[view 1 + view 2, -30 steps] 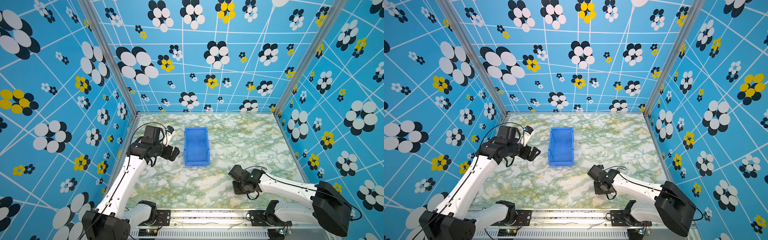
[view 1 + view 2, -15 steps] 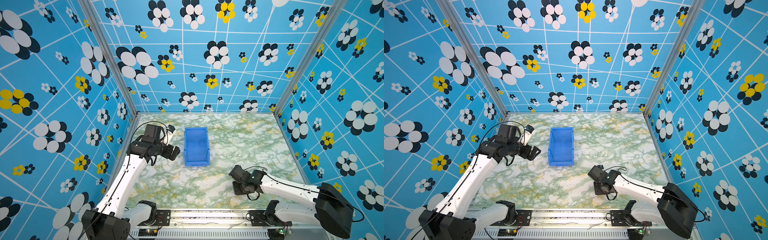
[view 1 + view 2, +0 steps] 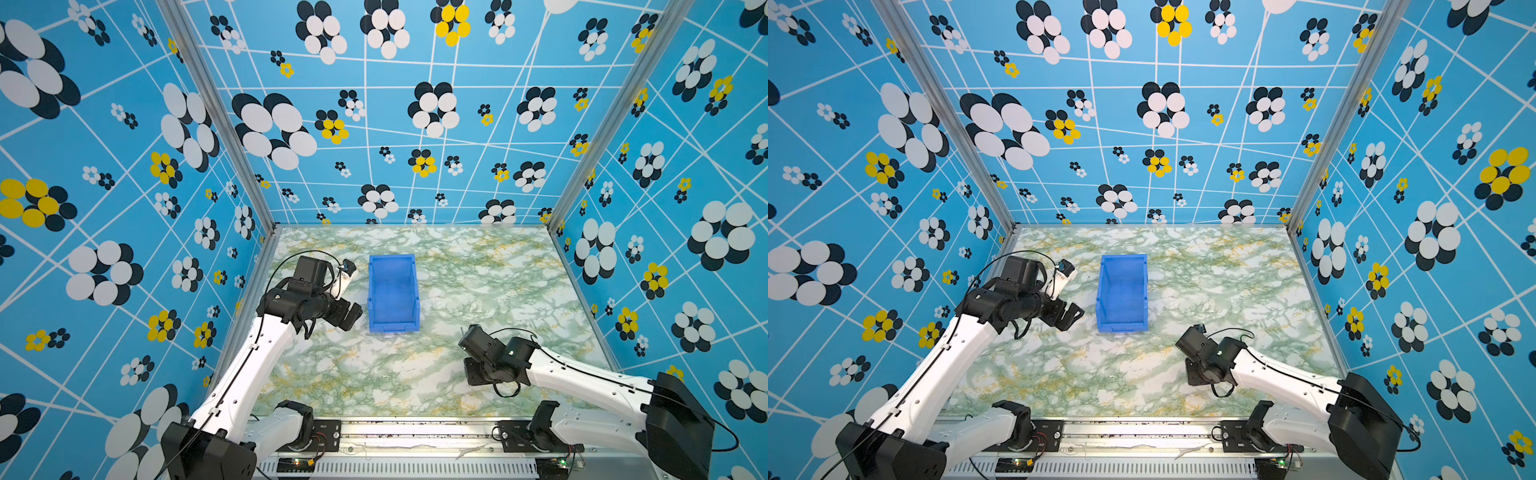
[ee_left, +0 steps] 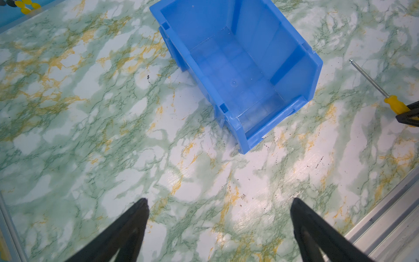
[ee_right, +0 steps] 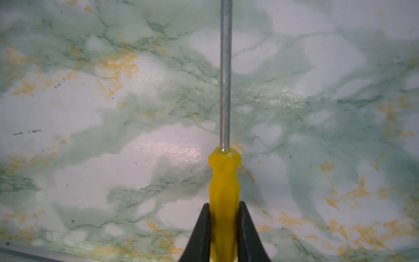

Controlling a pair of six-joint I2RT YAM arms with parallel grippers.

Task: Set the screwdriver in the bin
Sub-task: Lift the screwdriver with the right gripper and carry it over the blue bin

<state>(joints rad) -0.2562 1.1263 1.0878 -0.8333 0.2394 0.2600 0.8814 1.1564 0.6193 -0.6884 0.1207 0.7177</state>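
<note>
In the right wrist view the screwdriver (image 5: 224,177) lies low over the marble tabletop, and its grey shaft (image 5: 225,74) points away from the camera. My right gripper (image 5: 224,208) is shut on its yellow handle. The left wrist view also shows the screwdriver (image 4: 394,104), a short way from the front corner of the blue bin (image 4: 238,68). The bin (image 3: 392,299) is empty and stands mid-table in both top views (image 3: 1121,295). My left gripper (image 4: 218,202) is open with nothing between its fingers, hovering left of the bin (image 3: 351,313). My right wrist (image 3: 494,357) hides the screwdriver in both top views.
Patterned blue walls close in the table on three sides. A metal rail (image 3: 415,428) runs along the front edge. Bare marble tabletop (image 3: 498,282) lies between the bin and the right wall.
The right jaws have closed the last bit onto the yellow handle. Both arms have hardly moved.
</note>
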